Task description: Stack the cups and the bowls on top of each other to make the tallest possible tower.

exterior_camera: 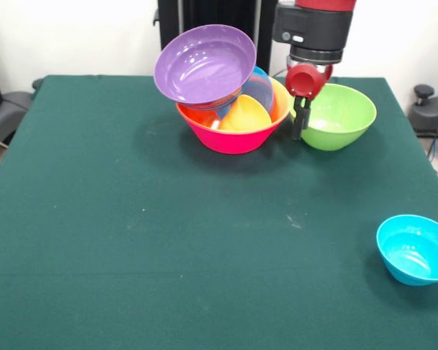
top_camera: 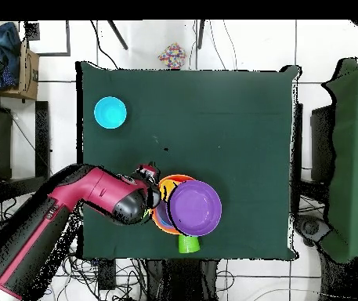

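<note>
The tower stands at the table's far middle. Its lowest piece is the pink bowl [exterior_camera: 233, 138]. Inside that sit an orange bowl [exterior_camera: 279, 102], a yellow-orange cup [exterior_camera: 246, 115] and a blue bowl [exterior_camera: 260, 87]. The wide purple bowl [exterior_camera: 204, 64] leans on top, tilted toward the front camera. From overhead the purple bowl [top_camera: 196, 207] covers most of the pile. My gripper [exterior_camera: 298, 122] hangs just right of the tower, open at the left rim of the green bowl [exterior_camera: 341, 115]. A green cup [top_camera: 188, 244] shows behind the tower only from overhead.
A small blue bowl [exterior_camera: 416, 249] stands alone at the near right; it also shows in the overhead view [top_camera: 110, 112]. The arm [top_camera: 95, 196] reaches in over the table's edge and hides the green bowl from above. The tower is a few centimetres from my gripper.
</note>
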You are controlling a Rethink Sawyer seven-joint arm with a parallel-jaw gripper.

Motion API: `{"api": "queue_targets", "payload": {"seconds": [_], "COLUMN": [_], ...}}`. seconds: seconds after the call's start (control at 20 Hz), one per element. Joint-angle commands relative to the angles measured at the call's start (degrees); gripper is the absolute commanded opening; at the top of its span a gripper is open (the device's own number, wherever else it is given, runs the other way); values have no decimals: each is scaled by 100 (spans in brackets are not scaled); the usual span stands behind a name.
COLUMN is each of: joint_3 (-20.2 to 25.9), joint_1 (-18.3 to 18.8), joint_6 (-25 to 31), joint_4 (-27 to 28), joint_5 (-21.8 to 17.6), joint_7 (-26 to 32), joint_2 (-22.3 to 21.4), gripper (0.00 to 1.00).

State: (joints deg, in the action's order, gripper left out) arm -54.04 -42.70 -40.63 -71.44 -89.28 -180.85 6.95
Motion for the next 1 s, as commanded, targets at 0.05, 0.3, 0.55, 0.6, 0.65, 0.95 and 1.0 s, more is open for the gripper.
{"api": "queue_targets", "payload": {"seconds": [0.05,0.3,0.55,0.6,0.65,0.95,1.0], "joint_3": [677,635,449,389,325,96,65], "joint_1": [54,-39,-245,-288,-328,-491,-501], "joint_6": [663,640,305,195,86,-341,-404], "joint_4": [552,566,504,479,457,410,420], "joint_5": [318,272,97,45,-4,-128,-144], "joint_7": [-822,-993,-1486,-1600,-1706,-2110,-2168], "joint_2": [277,356,288,258,224,79,58], "gripper": [100,100,100,100,100,100,100]}}
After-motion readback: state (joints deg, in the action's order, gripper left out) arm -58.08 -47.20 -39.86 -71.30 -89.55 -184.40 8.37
